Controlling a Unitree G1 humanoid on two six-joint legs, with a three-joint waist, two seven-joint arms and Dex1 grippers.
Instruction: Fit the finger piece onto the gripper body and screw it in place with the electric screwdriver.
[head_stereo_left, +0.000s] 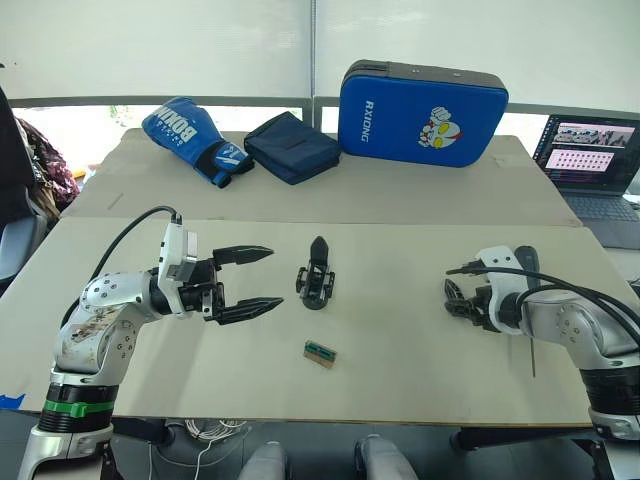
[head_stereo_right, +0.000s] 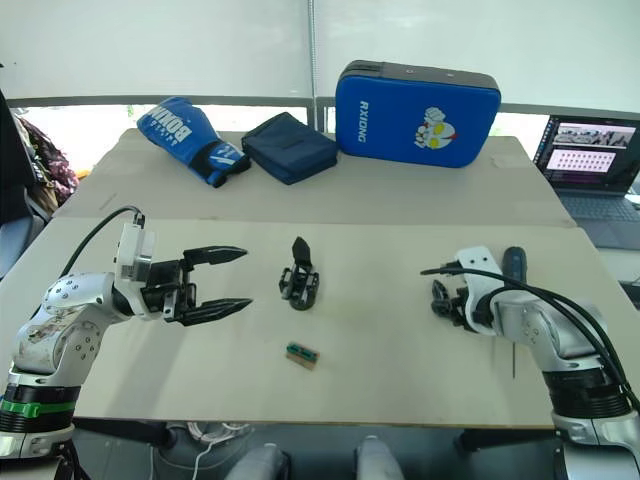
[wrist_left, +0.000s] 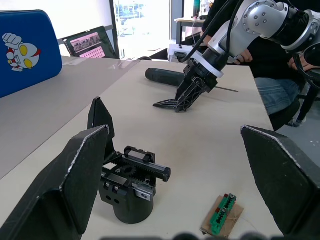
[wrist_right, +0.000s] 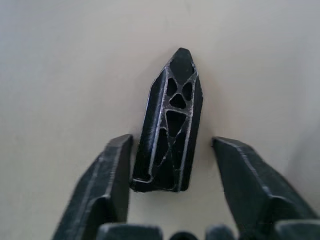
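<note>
The gripper body (head_stereo_left: 316, 277) stands upright mid-table, its black finger pointing up. My left gripper (head_stereo_left: 245, 282) hovers open just to its left, jaws wide, and frames the body (wrist_left: 130, 185) in the left wrist view. The finger piece (wrist_right: 172, 125) lies flat on the table between the fingers of my right gripper (wrist_right: 171, 139), which is open; one finger touches the piece's base and the other stands a little off it. My right gripper (head_stereo_left: 455, 298) is low over the table at the right. The electric screwdriver (head_stereo_right: 514, 262) lies just behind that wrist, partly hidden by the arm.
A small green-and-brown block (head_stereo_left: 320, 353) lies in front of the gripper body. At the back are a blue boxing glove (head_stereo_left: 195, 140), a navy pouch (head_stereo_left: 292, 146) and a blue pad (head_stereo_left: 422, 112). A laptop (head_stereo_left: 590, 165) sits far right. A seated person (wrist_left: 280, 75) is at the near side of the table.
</note>
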